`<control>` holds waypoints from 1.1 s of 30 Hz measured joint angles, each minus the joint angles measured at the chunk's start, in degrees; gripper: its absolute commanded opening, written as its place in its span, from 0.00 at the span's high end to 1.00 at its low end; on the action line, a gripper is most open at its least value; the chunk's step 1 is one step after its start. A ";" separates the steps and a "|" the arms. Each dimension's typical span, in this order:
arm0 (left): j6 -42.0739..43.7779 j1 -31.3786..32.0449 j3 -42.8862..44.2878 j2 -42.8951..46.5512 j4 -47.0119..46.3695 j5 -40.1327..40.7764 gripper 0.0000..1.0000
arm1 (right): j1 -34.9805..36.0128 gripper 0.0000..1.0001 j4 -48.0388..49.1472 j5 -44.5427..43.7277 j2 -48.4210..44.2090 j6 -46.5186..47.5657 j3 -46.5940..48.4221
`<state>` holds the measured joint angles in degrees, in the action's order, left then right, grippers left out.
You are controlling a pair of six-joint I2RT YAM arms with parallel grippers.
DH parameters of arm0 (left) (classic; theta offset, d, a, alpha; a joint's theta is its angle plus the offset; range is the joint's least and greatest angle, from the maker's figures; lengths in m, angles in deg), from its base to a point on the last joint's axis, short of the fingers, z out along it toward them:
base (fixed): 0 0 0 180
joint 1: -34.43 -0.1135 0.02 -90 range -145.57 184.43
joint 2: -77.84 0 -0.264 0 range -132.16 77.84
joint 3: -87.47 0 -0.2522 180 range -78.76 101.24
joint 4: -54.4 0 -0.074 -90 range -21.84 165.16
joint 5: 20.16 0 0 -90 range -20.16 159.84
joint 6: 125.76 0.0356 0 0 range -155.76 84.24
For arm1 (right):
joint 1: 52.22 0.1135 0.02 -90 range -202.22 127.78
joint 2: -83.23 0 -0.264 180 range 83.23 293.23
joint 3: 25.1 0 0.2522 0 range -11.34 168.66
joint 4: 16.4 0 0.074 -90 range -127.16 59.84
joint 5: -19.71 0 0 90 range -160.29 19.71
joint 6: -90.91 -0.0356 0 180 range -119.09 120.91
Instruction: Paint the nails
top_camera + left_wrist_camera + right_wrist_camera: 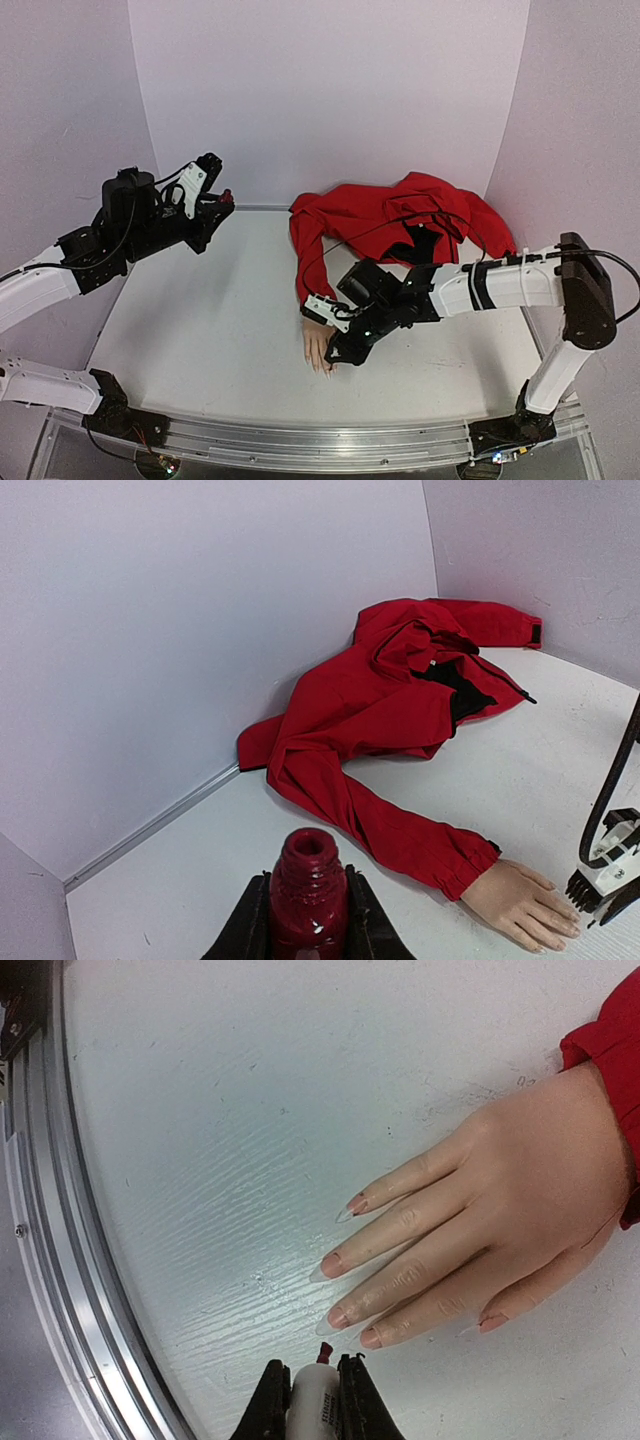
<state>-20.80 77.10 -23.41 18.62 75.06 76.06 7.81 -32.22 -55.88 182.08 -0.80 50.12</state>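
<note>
The pale mannequin hand (510, 1210) lies flat on the table, its wrist in a red sleeve (310, 265). Its nails (331, 1260) are long, with clear, pointed tips beyond pinkish nail beds. My right gripper (313, 1378) is shut on the white cap (315, 1405) of the polish. The red brush tip (324, 1353) hangs just short of the nail (371, 1337) nearest it. My left gripper (308, 885) is shut on the open dark-red polish bottle (305, 865), held up at the far left (222, 203), well away from the hand (318, 345).
The rest of the red jacket (400, 220) is heaped at the back right against the wall. A metal rail (60, 1260) runs along the table's near edge, close to the fingertips. Pale walls enclose the table at the back and on both sides.
</note>
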 measured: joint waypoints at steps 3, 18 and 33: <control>0.02 0.00 0.00 0.00 0.00 0.00 1.00 | 0.33 1.00 0.35 -0.28 0.39 0.00 0.00; 0.04 0.00 0.00 0.00 0.00 0.00 1.00 | 0.83 1.00 1.90 -0.98 0.92 -0.48 -0.13; 0.04 0.00 0.00 0.02 0.00 -0.02 1.00 | 0.98 1.00 2.12 -2.10 1.51 -0.63 -0.15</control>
<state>-20.75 77.10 -23.41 18.64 75.06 76.04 8.79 -30.10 -57.98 183.59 -1.44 49.96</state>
